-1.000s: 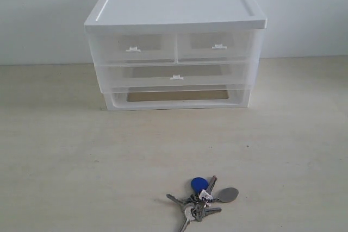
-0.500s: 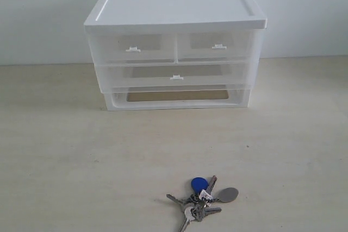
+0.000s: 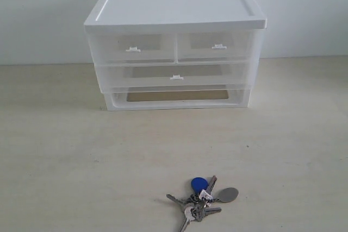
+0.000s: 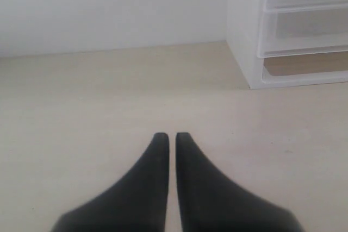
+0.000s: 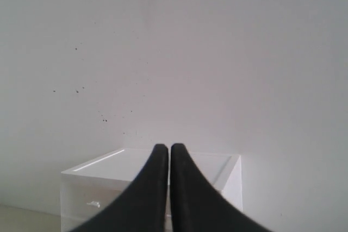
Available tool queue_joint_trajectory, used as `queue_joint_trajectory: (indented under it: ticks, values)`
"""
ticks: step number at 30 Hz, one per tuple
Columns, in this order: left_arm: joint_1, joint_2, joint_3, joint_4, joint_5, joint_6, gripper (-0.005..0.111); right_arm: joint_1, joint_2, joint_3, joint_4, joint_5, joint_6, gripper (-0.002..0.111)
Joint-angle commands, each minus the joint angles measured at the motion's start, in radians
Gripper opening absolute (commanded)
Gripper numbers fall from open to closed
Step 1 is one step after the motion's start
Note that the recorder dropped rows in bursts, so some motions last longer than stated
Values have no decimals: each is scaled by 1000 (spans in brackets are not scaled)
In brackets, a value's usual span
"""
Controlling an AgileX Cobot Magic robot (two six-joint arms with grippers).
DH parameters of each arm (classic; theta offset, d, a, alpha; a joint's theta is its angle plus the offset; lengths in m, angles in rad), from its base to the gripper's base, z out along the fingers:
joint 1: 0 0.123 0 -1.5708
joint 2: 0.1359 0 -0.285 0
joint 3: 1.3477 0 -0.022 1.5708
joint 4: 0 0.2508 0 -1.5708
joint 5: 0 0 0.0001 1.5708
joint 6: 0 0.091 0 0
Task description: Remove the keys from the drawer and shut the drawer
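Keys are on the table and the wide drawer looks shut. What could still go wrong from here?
1. The keys lie loose on the open table; the left hand, shut and empty, could sweep them if it passes low.
2. The drawer looks closed, but its translucent front makes full seating hard to confirm.
3. The right hand, shut, points toward the cabinet and could bump it if it advances.

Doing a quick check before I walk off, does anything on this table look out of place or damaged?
Nothing stands out. The keys lie in a loose bunch on the table, apart from the drawer unit, and the wide drawer sits pushed in. Nothing looks spilled or broken.
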Motion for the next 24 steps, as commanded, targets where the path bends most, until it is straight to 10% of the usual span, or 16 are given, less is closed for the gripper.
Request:
queue_joint_trajectory:
  ticks: [1,24]
  values:
    - [3,-4,4,-7,1,3,4,1,-6,4,-12,-1,-3,0]
    - [3,-4,4,-7,1,3,4,31,-6,4,0,-19,-10,0]
